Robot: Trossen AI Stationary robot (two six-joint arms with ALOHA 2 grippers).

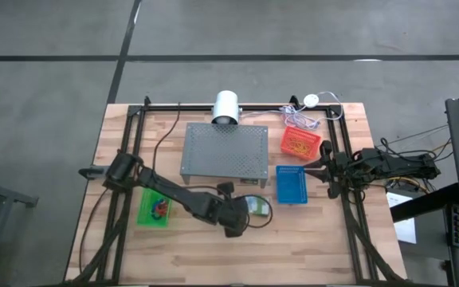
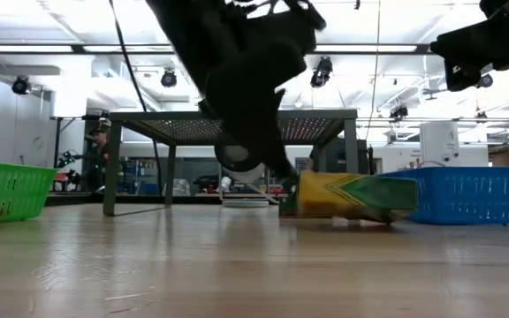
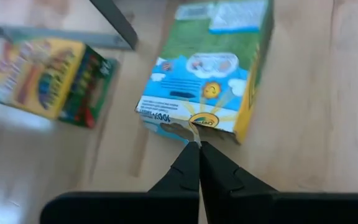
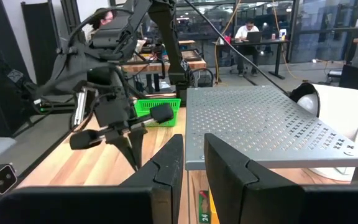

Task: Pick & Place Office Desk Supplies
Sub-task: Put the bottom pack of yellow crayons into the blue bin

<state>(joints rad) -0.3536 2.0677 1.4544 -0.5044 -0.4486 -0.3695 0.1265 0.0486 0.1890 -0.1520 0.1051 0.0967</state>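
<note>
A green-and-yellow crayon box (image 1: 256, 207) (image 2: 347, 196) (image 3: 207, 68) lies on the table in front of the grey stand. My left gripper (image 1: 243, 215) (image 2: 277, 172) (image 3: 197, 146) is shut at the box's near end. A second, yellow crayon box (image 3: 48, 78) lies flat by a stand leg. Small red and blue pieces (image 1: 156, 209) sit in the green basket. My right gripper (image 1: 319, 169) (image 4: 194, 165) is nearly shut and hovers by the blue basket, pointing toward the stand. It touches nothing. My left gripper pinches the thin flap edge (image 3: 191, 129) at the crayon box's end between its shut fingertips. The fingers slant down at it from the table's left and near side. The box lies lengthwise away from the fingers, its far end (image 2: 396, 208) on the table.
The grey perforated stand (image 1: 224, 151) (image 4: 260, 124) is at the table's middle. The green basket (image 1: 154, 209) (image 2: 7, 190) is to the left. The blue basket (image 1: 291, 185) (image 2: 471, 194) and red basket (image 1: 301, 141) are to the right. A white cylinder (image 1: 225, 106) and cables sit at the far edge.
</note>
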